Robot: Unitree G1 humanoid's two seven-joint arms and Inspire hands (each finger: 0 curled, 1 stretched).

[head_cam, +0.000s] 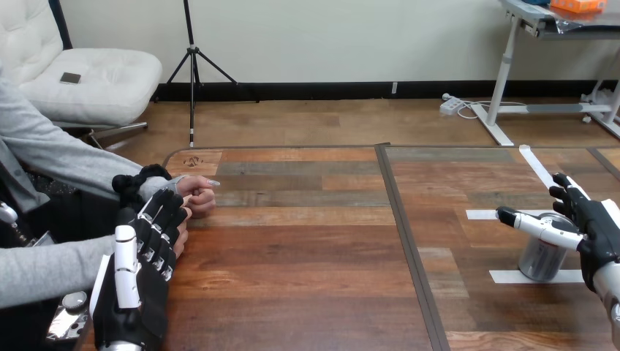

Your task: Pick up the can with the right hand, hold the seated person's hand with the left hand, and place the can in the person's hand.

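Quick status, 3 steps in this job and I'd say none is fully done yet; my right hand (pixel 596 230) is at the can (pixel 539 262), thumb on the near side of its top, fingers reaching past the far side, spread around it rather than clamped as far as I can see. The can stands upright on the table (pixel 307 248), right under that thumb, between 2 white tape strips (pixel 534 277); so it isn't lifted, step 1 is only at the "about to grab" stage.

My left hand (pixel 142 252) is stretched forward with its fingers fairly straight and close together. The person's hand (pixel 199 196) sits loosely fisted just ahead of my fingertips, touching or nearly so; a bit of the person's other hand (pixel 181 235) peeks out at the inner edge of my fingers, maybe under them, can't tell. I don't see my fingers wrapped round either one, so I wouldn't call step 2 done, just contact.

What's left, by my guess: close on the can, lift it, carry it over toward my left hand, get a proper hold of their hand; their palm would need to open up too, then set the can in it.
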